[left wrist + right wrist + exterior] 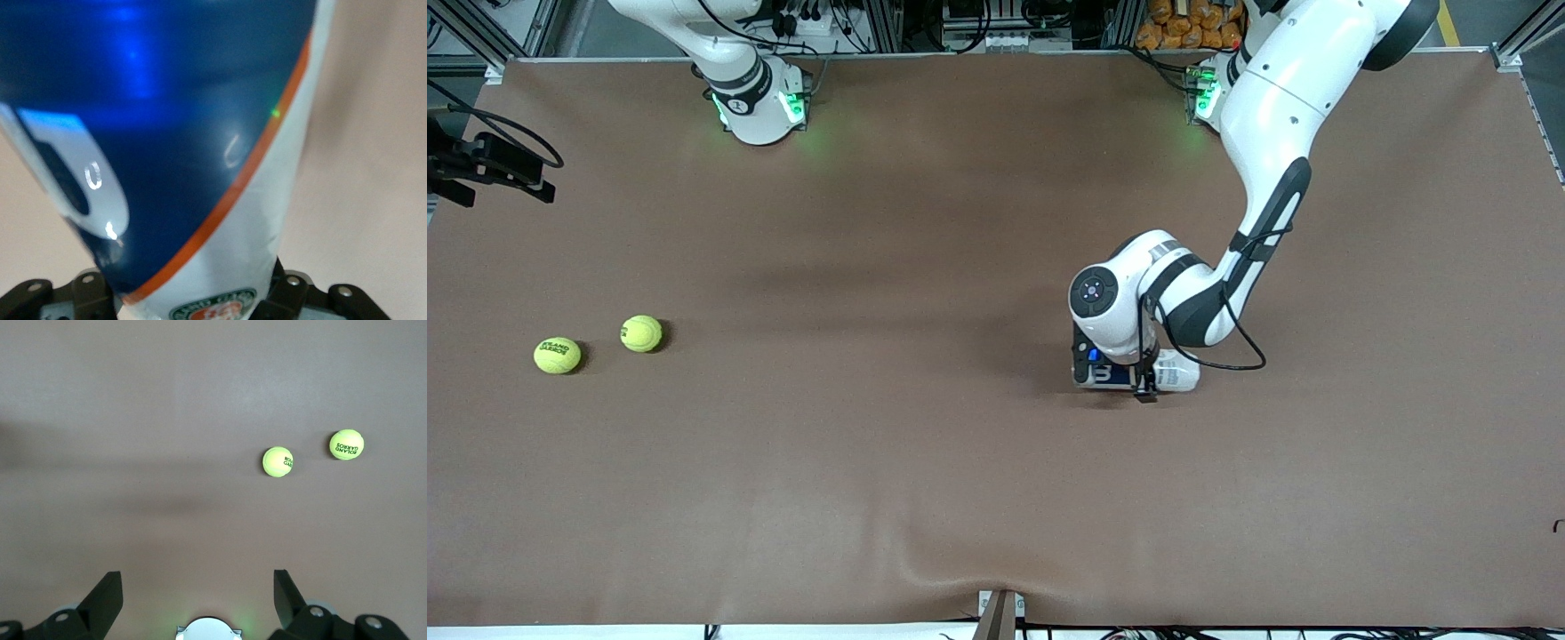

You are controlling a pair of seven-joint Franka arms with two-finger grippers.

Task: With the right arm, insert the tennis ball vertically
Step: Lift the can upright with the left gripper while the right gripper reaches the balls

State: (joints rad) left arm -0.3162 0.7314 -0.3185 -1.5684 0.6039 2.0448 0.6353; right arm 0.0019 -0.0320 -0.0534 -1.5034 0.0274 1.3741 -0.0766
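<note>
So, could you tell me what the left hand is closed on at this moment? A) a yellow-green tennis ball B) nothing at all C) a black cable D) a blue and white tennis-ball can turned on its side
D: the left hand is shut on the blue and white tennis-ball can just above the brown table, while both yellow-green tennis balls sit untouched toward the right arm's end.

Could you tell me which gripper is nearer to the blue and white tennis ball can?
Left. The left gripper is shut on the can, which is lifted off the table. The right gripper waits, open, high over the right arm's end, away from the can.
</note>
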